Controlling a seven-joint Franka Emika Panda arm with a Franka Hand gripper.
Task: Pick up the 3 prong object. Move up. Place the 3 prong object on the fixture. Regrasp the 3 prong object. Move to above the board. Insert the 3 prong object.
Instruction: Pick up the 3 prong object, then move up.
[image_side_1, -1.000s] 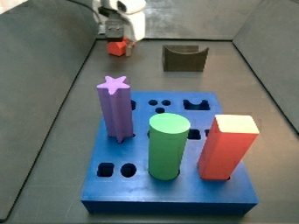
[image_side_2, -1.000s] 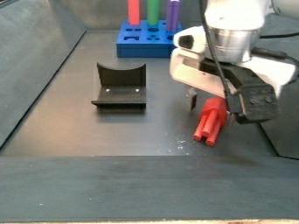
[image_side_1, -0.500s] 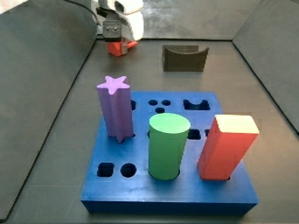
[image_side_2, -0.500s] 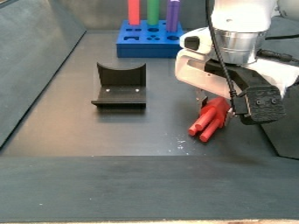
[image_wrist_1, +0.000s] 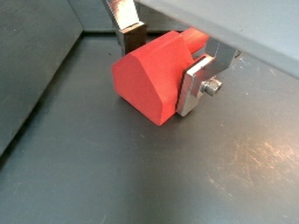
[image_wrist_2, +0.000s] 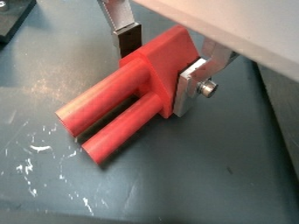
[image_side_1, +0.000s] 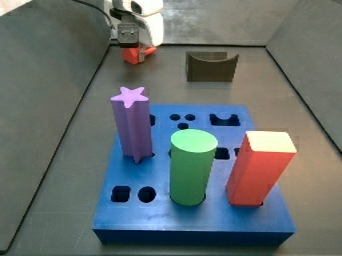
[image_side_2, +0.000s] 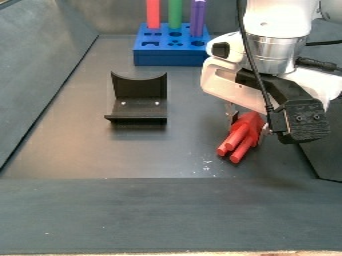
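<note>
The 3 prong object (image_wrist_2: 135, 96) is clamped at its block end between the jaws of the gripper (image_wrist_2: 163, 63), prongs left free, low over the floor at three o'clock from the fixture (image_side_2: 136, 98), apparently for lifting.

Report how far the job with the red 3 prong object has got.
Done: nothing yet; the fixture stands empty. In hand: the pick-up. The gripper is down at the floor by the wall, its silver fingers either side of the 3 prong object, whose prongs lie low along the floor in a side view. Left: lifting, placing on the fixture, regrasping, moving above the board and inserting.
</note>
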